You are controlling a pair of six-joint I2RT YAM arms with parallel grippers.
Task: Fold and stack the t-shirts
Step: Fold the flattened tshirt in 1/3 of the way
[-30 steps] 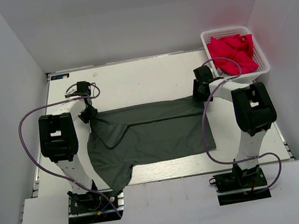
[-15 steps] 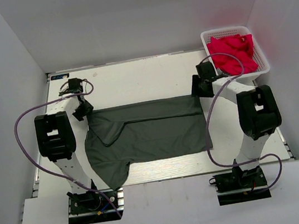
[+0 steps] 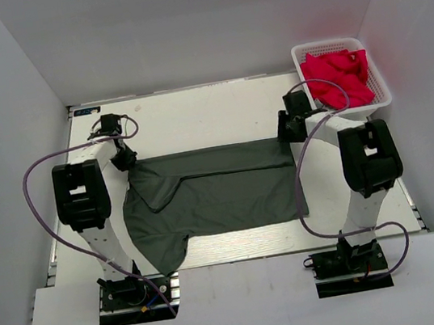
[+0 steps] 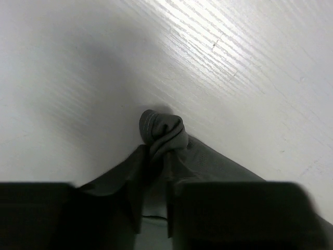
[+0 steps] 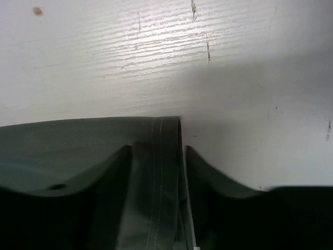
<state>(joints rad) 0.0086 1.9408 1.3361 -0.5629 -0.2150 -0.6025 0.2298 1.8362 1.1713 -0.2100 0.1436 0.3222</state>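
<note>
- Our left hand (image 3: 124, 158) is clenched on the bunched far-left corner of the grey t-shirt (image 3: 213, 192).
- Our right hand (image 3: 286, 131) grips its far-right hem.
- The shirt lies spread mid-desk (image 3: 194, 117), one sleeve reaching the near edge.
- White desk shows beyond the far hem.
- The red t-shirts (image 3: 339, 77) fill the basket (image 3: 326, 42), far right.

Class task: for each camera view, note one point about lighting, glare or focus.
Top external: even and sharp. Left wrist: glare streaks on the table, soft shadow around the bunched grey t-shirt, fingers dark and blurred. Right wrist: a glare band across the table, shadow at right, fingers out of focus.
</note>
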